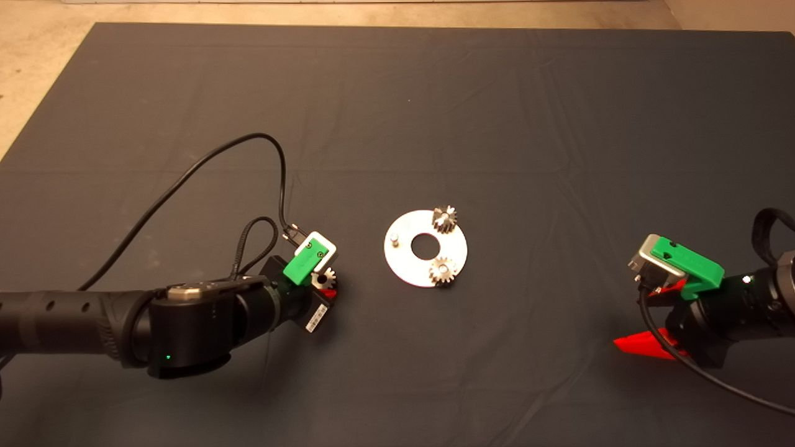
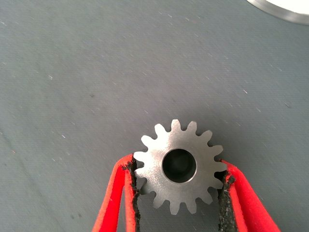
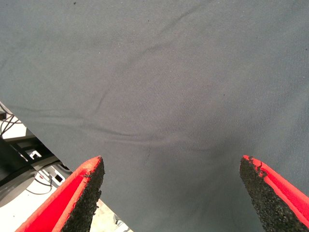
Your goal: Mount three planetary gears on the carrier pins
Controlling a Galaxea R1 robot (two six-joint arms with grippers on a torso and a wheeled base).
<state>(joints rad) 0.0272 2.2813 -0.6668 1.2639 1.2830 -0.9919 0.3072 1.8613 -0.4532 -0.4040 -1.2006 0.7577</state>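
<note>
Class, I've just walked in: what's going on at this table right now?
A two-armed robot is fitting gears onto a silver disc. Two gears already sit on pins; one pin is bare. The left gripper, left of the disc, has its jaws closed on the third gear. The right gripper waits open over the mat at the right.

Dark creased mat over pale beige floor at far edges.

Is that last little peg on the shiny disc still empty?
Yes, empty: the pin stands bare on the disc, while the third gear sits between the left gripper fingers.
</note>
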